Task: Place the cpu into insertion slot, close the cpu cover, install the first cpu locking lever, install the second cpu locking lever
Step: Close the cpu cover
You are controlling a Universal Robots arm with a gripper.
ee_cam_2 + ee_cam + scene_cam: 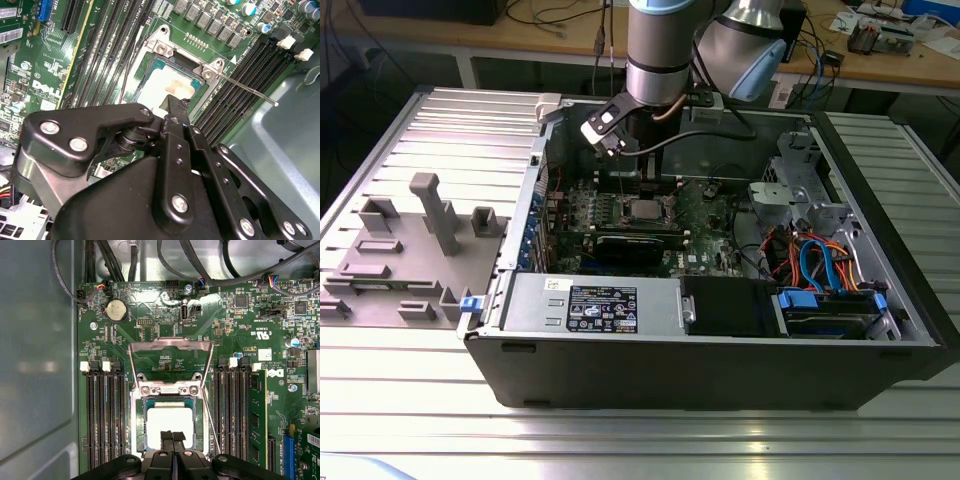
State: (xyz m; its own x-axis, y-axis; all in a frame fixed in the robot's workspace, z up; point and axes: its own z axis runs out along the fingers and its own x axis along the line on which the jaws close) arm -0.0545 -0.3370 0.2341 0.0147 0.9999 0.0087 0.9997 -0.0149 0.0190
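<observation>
Hovering inside the open computer case (720, 370), the gripper (173, 436) has its fingers pinched together, empty, tips just over the cpu (170, 421); contact unclear. The cpu lies flat in the insertion slot (141, 425). The cpu cover (170, 343) stands swung open. A locking lever (250, 90) juts out unlatched.

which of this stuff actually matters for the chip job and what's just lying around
Job:
- chip, sitting in the socket
- cover, flipped open
- lever
- hand, at the chip

Lying about:
- memory slots
- coin battery
- drive cables
- grey stands
</observation>
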